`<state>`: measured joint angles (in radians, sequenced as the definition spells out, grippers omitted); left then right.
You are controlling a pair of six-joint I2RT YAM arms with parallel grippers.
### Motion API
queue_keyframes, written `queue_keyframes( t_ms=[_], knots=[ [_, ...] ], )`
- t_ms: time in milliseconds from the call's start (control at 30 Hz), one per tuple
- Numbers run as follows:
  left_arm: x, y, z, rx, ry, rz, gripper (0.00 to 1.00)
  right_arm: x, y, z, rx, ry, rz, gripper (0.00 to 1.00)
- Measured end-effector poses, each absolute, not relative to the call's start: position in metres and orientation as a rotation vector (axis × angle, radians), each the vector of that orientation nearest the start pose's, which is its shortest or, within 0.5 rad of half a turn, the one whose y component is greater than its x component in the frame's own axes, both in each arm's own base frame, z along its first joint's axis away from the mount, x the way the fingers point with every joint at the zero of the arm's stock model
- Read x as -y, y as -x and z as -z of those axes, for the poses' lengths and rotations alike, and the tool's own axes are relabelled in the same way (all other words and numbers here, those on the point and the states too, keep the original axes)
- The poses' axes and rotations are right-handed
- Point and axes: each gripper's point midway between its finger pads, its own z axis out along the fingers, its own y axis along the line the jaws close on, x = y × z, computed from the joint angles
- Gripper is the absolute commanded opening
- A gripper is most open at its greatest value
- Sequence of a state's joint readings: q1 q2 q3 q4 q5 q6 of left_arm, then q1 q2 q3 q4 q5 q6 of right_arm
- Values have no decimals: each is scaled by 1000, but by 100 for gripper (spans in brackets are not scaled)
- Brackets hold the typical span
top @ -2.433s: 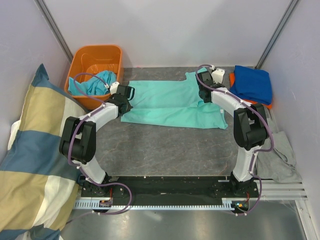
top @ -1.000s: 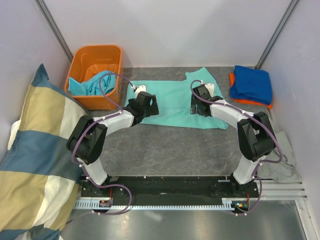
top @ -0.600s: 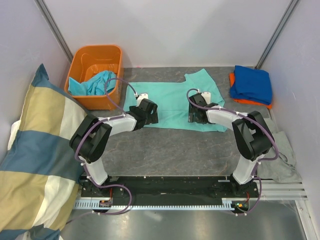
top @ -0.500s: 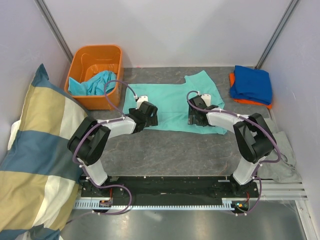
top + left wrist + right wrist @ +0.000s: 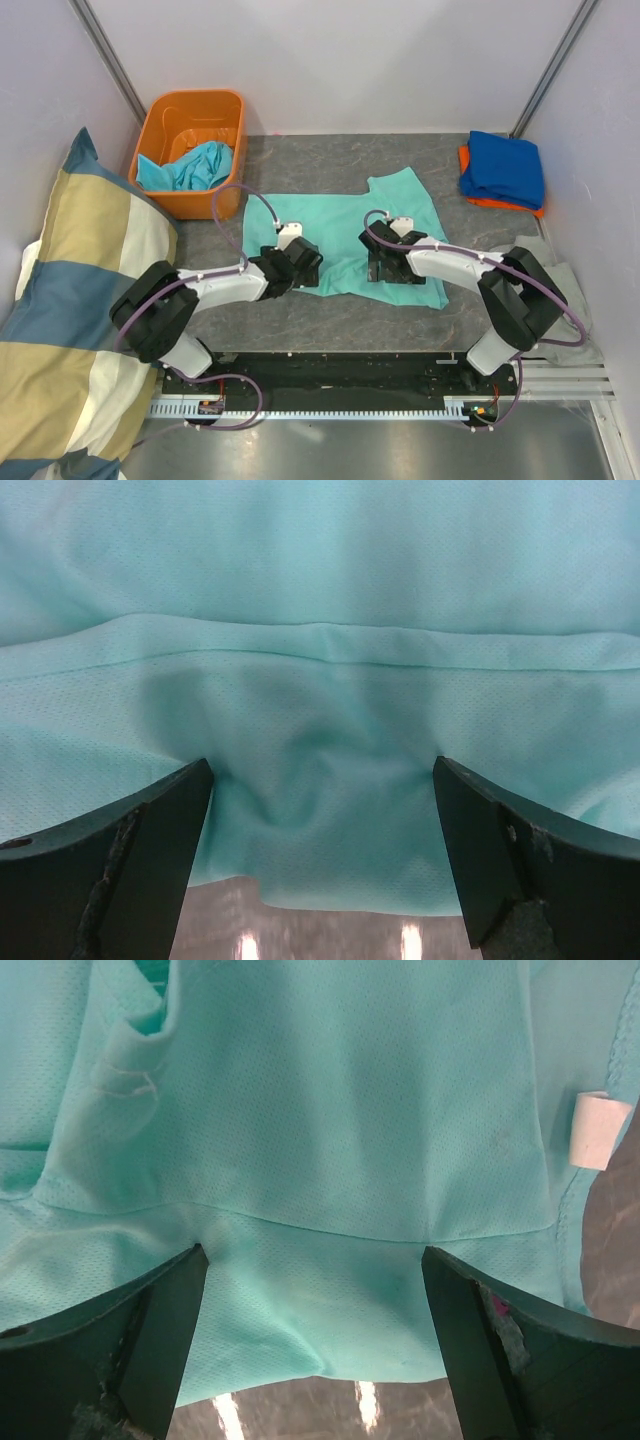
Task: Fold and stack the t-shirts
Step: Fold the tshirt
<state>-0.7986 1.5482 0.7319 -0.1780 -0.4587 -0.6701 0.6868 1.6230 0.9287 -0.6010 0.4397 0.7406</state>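
Top external: your mint t-shirt [image 5: 340, 215] lies spread flat mid-table. Left gripper [image 5: 300, 262] and right gripper [image 5: 383, 262] sit low on its near edge. Folded royal blue t-shirt [image 5: 505, 165] rests on orange t-shirt [image 5: 467, 160], far right.
Left wrist: jaws spread wide, hem bunched between fingers [image 5: 150, 830].
Right wrist: jaws equally wide, straddling hem.

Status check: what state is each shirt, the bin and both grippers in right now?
Mint-teal cotton t-shirt: spread on the grey table, near edge rumpled.
Turquoise t-shirt: crumpled in the bin.
Orange plastic bin: upright.
Royal blue t-shirt: folded, atop the orange one.
Orange t-shirt: folded, underneath.
Left gripper: open, over the mint hem.
Right gripper: open, likewise.
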Motion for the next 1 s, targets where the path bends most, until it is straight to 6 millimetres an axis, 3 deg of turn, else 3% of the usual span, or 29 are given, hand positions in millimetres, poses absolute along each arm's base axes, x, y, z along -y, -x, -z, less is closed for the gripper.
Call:
queue_keyframes(
  t_ms=[233, 400, 667, 833, 1000],
  knots=[
    [194, -220, -18, -2487, -9, 82, 100, -126, -217, -23, -2717, -226, 264, 98],
    [190, -197, -18, -2510, -13, 105, 100, -108, -194, -24, -2747, -276, 318, 98],
    [186, -164, -18, -2569, -97, 75, 100, -93, -177, -38, -2752, -304, 353, 98],
    [184, -140, -35, -2594, -170, 57, 100, -98, -186, -73, -2700, -315, 288, 98],
    [205, -158, -99, -2459, -118, 194, 100, -120, -230, -147, -2491, -326, 95, 98]
  ],
)
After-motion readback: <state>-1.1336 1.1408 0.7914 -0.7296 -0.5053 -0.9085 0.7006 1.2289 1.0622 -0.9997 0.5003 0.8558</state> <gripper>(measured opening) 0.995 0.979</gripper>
